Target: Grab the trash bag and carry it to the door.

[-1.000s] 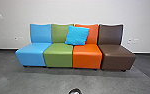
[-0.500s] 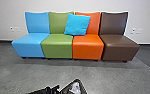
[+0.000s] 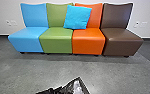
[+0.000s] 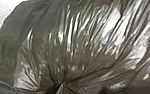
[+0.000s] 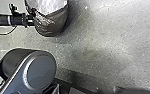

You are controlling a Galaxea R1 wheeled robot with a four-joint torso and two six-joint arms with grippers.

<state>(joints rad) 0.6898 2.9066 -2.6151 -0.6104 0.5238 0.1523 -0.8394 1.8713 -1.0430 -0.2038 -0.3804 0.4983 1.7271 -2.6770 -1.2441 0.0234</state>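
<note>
Look near, around mid-scene, for the trash bag (image 3: 69,88), apparently clenched in the left claw (image 5: 32,21), judging by pleats drawn tight to one point. For the right claw, cannot tell whether released or clenched. To carry well, keep a firm pinch on the gathered plastic, lift enough to avoid dragging on the floor (image 3: 28,72), and drive gently towards the door to limit swinging or tearing. From the head view, get the row of chairs (image 3: 87,42) on the far side and a blue cushion (image 3: 77,17); from the left wrist, glossy creases close up; from the right wrist, the bag's rounded side.
</note>
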